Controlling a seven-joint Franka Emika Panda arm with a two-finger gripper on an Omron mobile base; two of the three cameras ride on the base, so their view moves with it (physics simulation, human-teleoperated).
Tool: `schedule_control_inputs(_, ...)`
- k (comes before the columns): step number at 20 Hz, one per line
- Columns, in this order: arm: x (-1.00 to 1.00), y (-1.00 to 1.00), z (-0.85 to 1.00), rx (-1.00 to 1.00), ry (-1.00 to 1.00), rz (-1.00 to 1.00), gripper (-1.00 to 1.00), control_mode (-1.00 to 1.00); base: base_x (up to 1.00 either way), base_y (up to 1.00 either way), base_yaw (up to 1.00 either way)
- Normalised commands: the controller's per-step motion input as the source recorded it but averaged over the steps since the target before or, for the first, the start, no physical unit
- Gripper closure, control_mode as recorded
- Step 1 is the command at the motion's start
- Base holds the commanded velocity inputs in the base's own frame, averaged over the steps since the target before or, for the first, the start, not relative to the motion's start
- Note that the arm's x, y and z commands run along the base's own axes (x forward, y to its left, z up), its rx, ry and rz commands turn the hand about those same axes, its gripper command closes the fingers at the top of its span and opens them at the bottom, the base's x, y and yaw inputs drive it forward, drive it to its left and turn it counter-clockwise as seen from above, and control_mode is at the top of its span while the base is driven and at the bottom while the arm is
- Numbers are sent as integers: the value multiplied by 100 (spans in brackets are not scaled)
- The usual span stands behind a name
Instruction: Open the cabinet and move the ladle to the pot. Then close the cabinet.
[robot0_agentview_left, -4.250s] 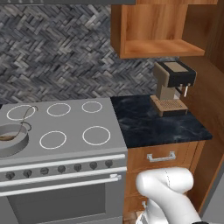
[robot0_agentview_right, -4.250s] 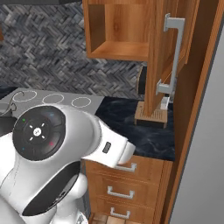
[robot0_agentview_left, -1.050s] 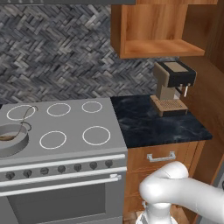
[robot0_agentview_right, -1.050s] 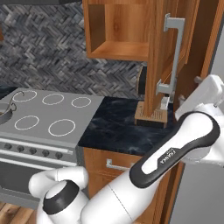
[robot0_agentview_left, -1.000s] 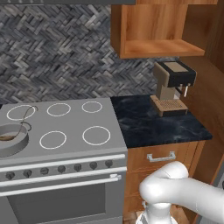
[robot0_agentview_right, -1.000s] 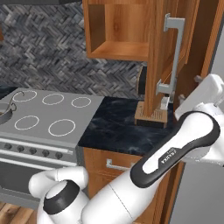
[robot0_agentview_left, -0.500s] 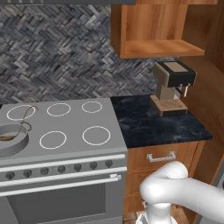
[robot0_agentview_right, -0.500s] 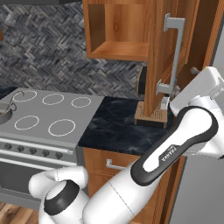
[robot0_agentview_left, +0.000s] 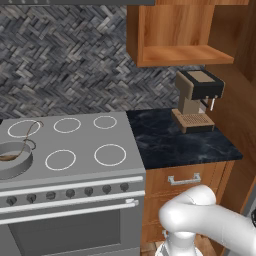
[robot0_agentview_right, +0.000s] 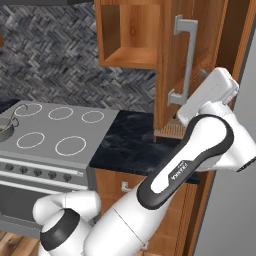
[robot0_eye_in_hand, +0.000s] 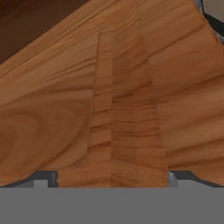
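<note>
The cabinet (robot0_agentview_right: 131, 35) stands open and its shelf is bare. Its door (robot0_agentview_right: 165, 65) is swung out edge-on, with the silver bar handle (robot0_agentview_right: 186, 60) on the outer face. My hand (robot0_agentview_right: 210, 94) is raised to that outer face, just right of the handle. In the hand view the gripper (robot0_eye_in_hand: 112, 179) is open, its fingertips (robot0_eye_in_hand: 43, 178) spread wide and very close to the door's raised panel (robot0_eye_in_hand: 122, 109). The grey pot (robot0_agentview_left: 12, 160) sits on the stove's front left burner. The ladle (robot0_agentview_left: 26, 142) rests in it, its thin handle arching over the rim.
A coffee machine (robot0_agentview_left: 196, 97) stands on the black marble counter (robot0_agentview_left: 175, 142) under the cabinet. The grey stove (robot0_agentview_left: 70, 150) has several burner rings. Wooden drawers (robot0_agentview_left: 182, 179) sit below the counter. A grey wall (robot0_agentview_right: 230, 200) stands to the right of my arm.
My hand has swung left and slightly up, closer to the open door's outer face by the handle. Pot and ladle have not moved, but the door has swung slightly inward.
</note>
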Motion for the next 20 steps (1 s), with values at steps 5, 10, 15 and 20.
schedule_control_inputs(5,0,57,14,0,-3,8,-100,-100,0,0,0)
schedule_control_inputs(10,3,67,0,0,0,8,-100,-100,0,0,0)
schedule_control_inputs(15,16,70,3,0,0,8,-100,-100,0,0,0)
schedule_control_inputs(20,20,65,13,0,0,3,-100,-100,0,0,0)
